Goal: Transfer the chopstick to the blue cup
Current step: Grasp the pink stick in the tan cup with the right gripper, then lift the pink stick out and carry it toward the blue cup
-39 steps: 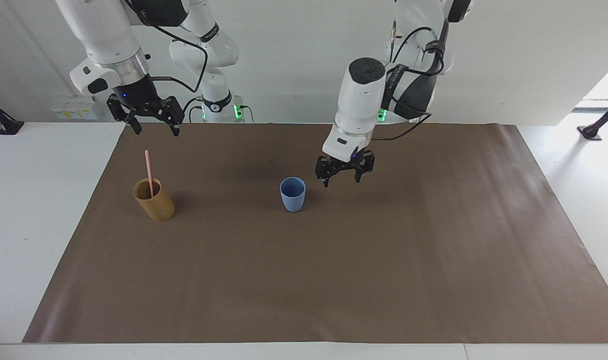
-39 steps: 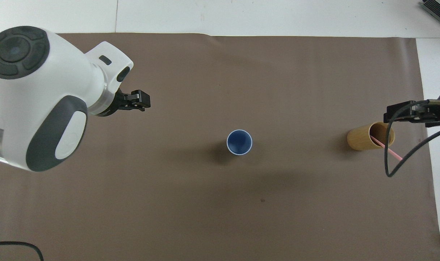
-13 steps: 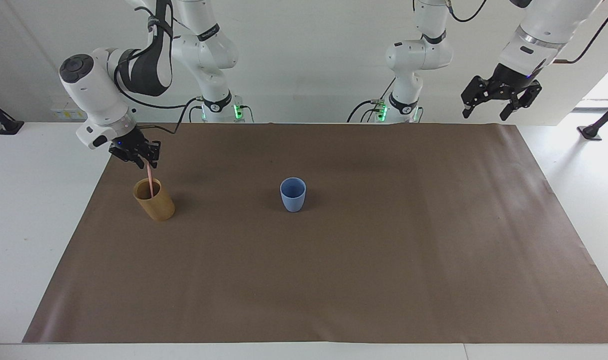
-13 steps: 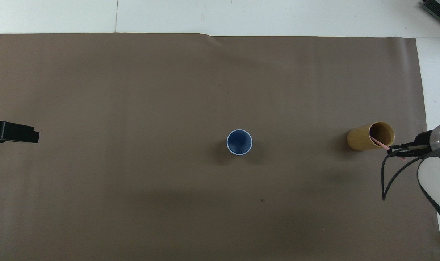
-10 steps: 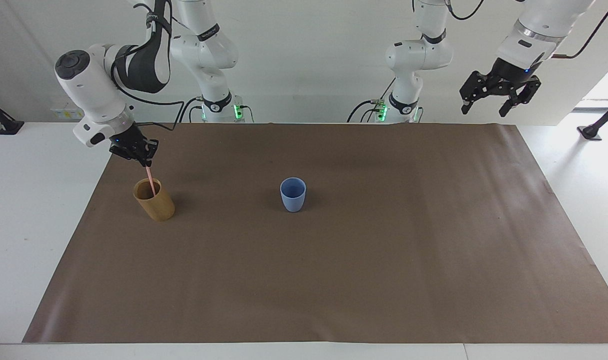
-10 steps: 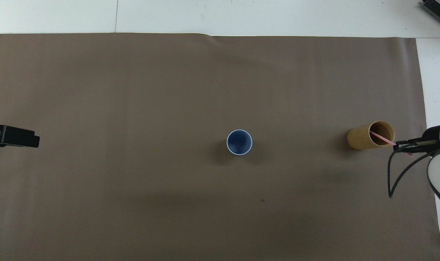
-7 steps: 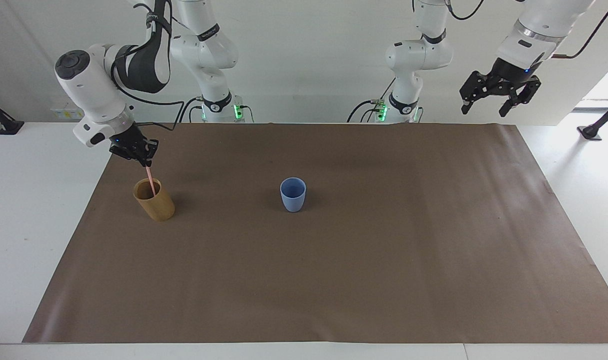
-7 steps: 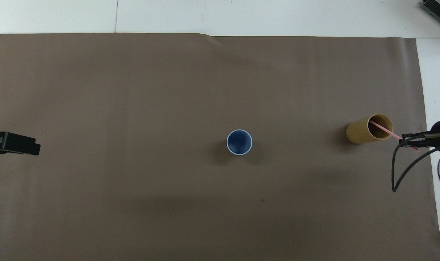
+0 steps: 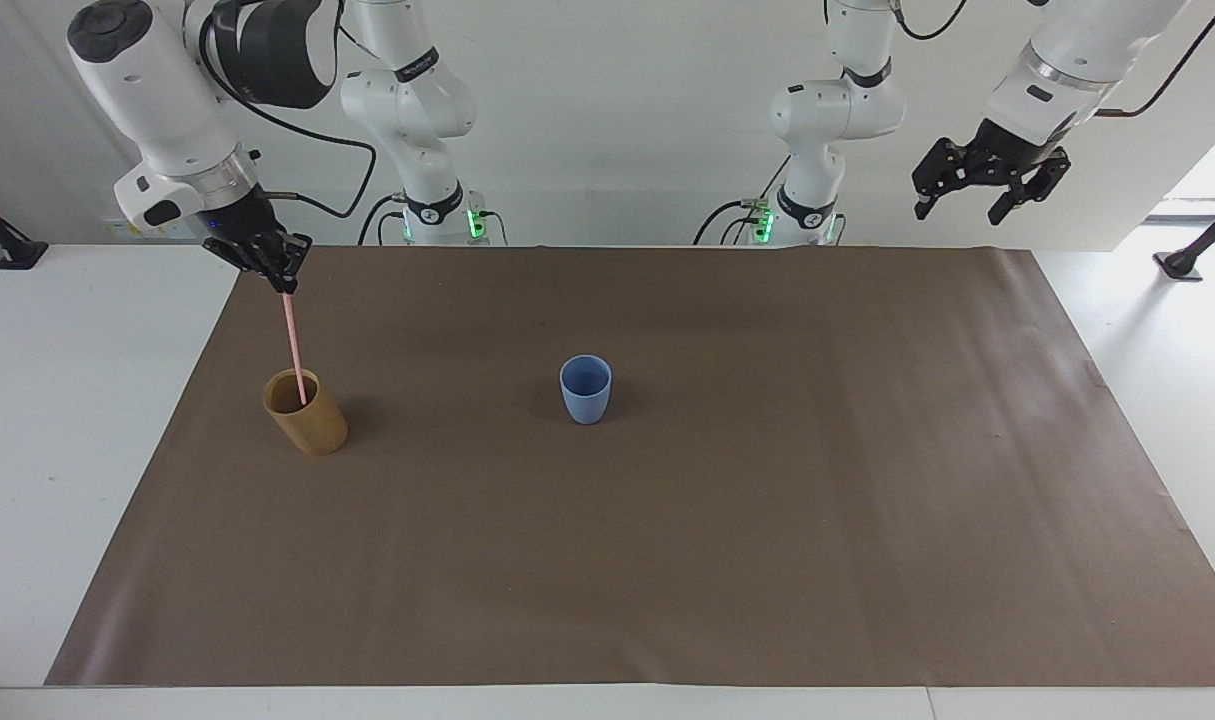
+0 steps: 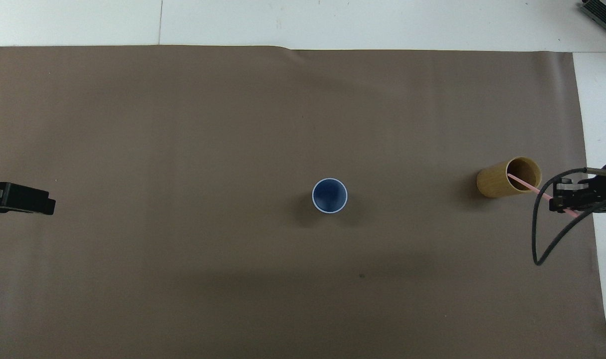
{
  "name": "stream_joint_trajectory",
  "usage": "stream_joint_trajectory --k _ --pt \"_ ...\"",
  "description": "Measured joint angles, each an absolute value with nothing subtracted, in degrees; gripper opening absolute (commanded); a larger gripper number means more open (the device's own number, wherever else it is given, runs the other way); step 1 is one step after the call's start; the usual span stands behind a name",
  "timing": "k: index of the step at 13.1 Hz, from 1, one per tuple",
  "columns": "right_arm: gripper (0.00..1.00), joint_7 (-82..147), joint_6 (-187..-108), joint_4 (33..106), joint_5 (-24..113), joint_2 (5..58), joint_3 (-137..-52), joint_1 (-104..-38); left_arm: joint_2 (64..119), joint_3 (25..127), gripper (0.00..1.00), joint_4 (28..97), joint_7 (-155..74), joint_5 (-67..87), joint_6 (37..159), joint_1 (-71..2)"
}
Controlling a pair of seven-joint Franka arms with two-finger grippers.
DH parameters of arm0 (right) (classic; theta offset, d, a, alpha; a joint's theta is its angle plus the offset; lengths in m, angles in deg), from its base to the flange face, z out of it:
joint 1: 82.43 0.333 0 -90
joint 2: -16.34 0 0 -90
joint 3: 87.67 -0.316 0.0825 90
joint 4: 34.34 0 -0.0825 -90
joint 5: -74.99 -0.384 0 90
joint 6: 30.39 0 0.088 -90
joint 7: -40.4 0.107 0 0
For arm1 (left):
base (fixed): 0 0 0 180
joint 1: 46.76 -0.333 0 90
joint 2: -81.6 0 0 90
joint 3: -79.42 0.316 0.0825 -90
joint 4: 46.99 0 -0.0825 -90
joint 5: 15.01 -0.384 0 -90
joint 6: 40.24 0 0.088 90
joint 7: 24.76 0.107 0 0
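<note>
White table (image 9: 87, 480), brown mat (image 9: 727, 520), plain pale wall (image 9: 607, 120), daylight at one end.

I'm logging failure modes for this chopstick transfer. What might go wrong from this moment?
The right gripper pinches only the chopstick's top end, so it may swing or slip. Its lower tip is still inside the tan cup, which stands upright but could tip over. The blue cup has a small mouth, easy to miss. The left gripper waits open.

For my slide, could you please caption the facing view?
Right gripper lifts the thin pale pink chopstick out of the tan cylindrical cup; light-blue plastic tumbler waits mid-mat.
</note>
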State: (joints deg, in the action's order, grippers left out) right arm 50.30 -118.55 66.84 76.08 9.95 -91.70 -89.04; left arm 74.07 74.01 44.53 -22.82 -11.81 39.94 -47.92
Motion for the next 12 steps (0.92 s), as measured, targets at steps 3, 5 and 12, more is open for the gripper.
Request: stream_joint_trajectory --k 3,5,12 --pt "0.00 54.2 -116.9 65.0 77.7 10.0 -91.9 -85.6 74.1 74.0 1.00 44.5 -22.8 -11.8 39.9 -47.9" --pt "0.00 61.6 -116.8 64.9 74.5 10.1 -93.3 -84.7 74.1 74.0 1.00 44.5 -22.8 -11.8 39.9 -47.9" --pt "0.00 87.7 -124.9 64.8 63.0 10.5 -102.7 -84.2 74.0 74.0 1.00 44.5 -22.8 -11.8 39.9 -47.9"
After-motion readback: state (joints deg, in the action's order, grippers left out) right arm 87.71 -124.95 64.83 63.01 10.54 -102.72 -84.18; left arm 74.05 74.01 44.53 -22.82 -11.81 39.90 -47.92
